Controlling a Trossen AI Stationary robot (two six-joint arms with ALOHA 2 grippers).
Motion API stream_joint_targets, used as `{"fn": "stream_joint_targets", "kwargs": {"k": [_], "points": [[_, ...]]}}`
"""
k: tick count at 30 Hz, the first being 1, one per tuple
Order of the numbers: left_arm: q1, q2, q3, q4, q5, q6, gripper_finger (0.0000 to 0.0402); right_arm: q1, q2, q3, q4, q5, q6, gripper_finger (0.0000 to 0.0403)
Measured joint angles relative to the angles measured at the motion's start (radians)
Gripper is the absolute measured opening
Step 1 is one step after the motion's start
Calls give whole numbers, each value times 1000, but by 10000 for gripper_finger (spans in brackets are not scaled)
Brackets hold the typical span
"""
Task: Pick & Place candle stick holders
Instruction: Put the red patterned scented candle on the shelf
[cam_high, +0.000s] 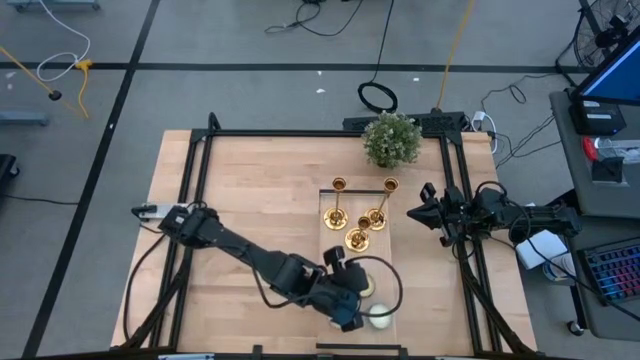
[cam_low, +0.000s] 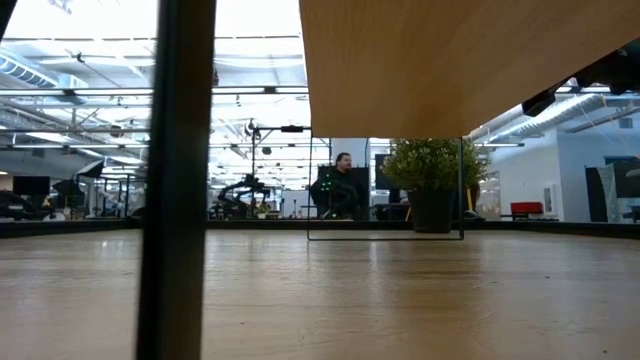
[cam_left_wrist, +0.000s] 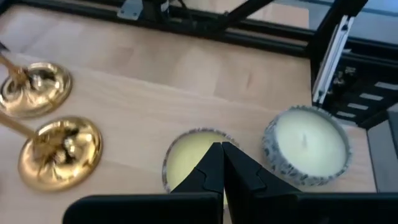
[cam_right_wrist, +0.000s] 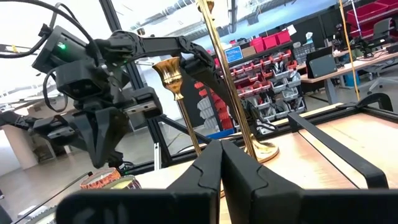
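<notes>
Right end effector (cam_high: 411, 213) beside candle stick holders (cam_high: 358, 215)

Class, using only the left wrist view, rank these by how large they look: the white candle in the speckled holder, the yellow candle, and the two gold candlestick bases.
1. white candle, largest.
2. The two gold candlestick bases: alike, not ranked apart.
yellow candle: partly hidden behind the left gripper, so its place is unsure.

A potted plant (cam_high: 391, 139) stands at the table's (cam_high: 260, 200) far edge; two candles (cam_left_wrist: 306, 145) sit at the near end.
</notes>
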Motion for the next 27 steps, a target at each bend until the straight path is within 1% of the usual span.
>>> {"fn": "stream_joint_targets", "kwargs": {"k": [7,11,13,19,27], "points": [[4,-4,0,-27,52,-24,0,0,0,0,0,0,0,4],[5,-4,0,-91,79,-50,0,0,0,0,0,0,0,4],[7,-4,0,-115,81,-58,0,0,0,0,0,0,0,4],[6,-4,0,-115,70,-55,0,0,0,0,0,0,0,4],[14,1,0,-116,94,-54,0,0,0,0,0,0,0,4]]}}
